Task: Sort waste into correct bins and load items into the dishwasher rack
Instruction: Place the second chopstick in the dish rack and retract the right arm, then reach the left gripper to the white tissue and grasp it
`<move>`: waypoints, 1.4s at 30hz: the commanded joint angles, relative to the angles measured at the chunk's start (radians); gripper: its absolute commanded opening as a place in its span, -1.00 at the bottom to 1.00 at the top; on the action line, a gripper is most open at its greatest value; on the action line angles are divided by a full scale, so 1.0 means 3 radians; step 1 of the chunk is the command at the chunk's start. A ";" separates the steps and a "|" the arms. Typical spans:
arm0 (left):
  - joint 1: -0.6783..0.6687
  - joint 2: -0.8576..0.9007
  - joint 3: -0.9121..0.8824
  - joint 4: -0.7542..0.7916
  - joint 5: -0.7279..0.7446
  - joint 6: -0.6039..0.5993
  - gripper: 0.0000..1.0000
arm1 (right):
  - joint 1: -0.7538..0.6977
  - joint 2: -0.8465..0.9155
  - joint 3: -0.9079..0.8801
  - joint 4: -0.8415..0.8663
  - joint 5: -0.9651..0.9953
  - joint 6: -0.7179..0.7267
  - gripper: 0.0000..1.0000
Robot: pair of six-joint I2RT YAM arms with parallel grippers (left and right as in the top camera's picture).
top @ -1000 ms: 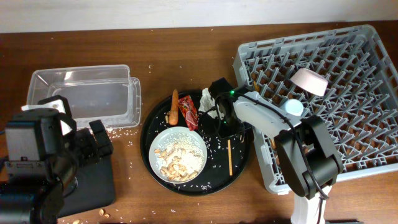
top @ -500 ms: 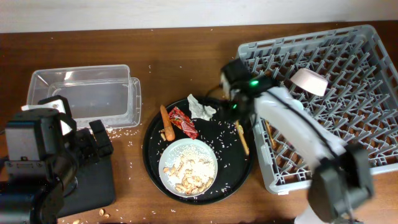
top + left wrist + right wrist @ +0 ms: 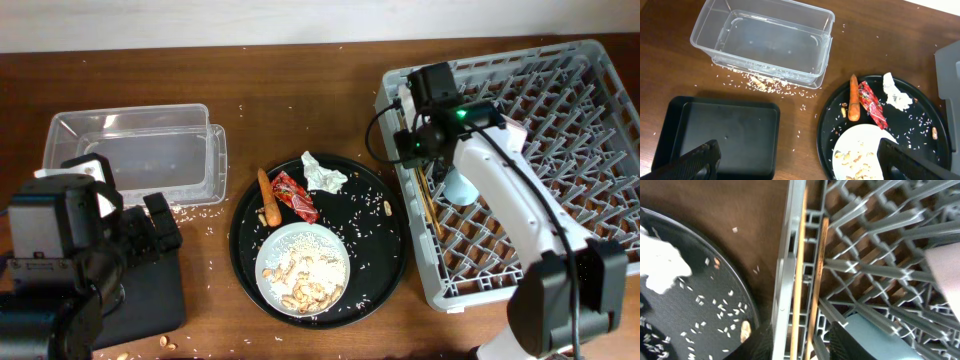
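Note:
The grey rack (image 3: 560, 90) fills the right side. My right gripper (image 3: 417, 150) is open over its left wall, with the wall (image 3: 785, 280) and two chopsticks (image 3: 818, 270) between the fingers (image 3: 802, 347). The chopsticks (image 3: 426, 205) lie inside the rack beside the light-blue cup (image 3: 460, 186). The white plate (image 3: 303, 268) with peanuts, the carrot (image 3: 267, 197), the red wrapper (image 3: 295, 195) and the tissue (image 3: 322, 172) sit on the round black tray (image 3: 385, 250). My left gripper (image 3: 805, 165) is open and empty between the flat black tray (image 3: 720, 125) and the plate (image 3: 860, 150).
The clear tub (image 3: 130, 150) stands at the left, with rice along its front (image 3: 765, 82). Rice and a peanut (image 3: 745, 328) are scattered on the round tray. A pale pink shape (image 3: 945, 270) shows in the rack at the right.
My right gripper moved from the round tray up and right to the rack's left edge. The chopstick left the tray and now lies in the rack. The tray's contents shifted.

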 commanded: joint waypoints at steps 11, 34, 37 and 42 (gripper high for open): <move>0.0023 -0.0005 0.0003 -0.0003 -0.0061 -0.0033 0.99 | 0.0276 -0.1736 0.0131 -0.0488 -0.0790 0.0182 0.96; 0.0023 -0.0005 0.0003 -0.0003 -0.0060 -0.0033 0.99 | -0.0142 -0.4331 -0.2650 0.1255 0.0252 0.0183 0.96; 0.0023 -0.0005 0.0003 -0.0003 -0.0060 -0.0033 0.99 | -0.0215 -0.4777 -0.3347 0.1682 0.0080 0.0183 0.96; 0.0023 -0.0005 0.0003 -0.0003 -0.0060 -0.0033 0.99 | -0.0418 -0.5612 -0.4320 0.2188 -0.0203 0.0184 0.96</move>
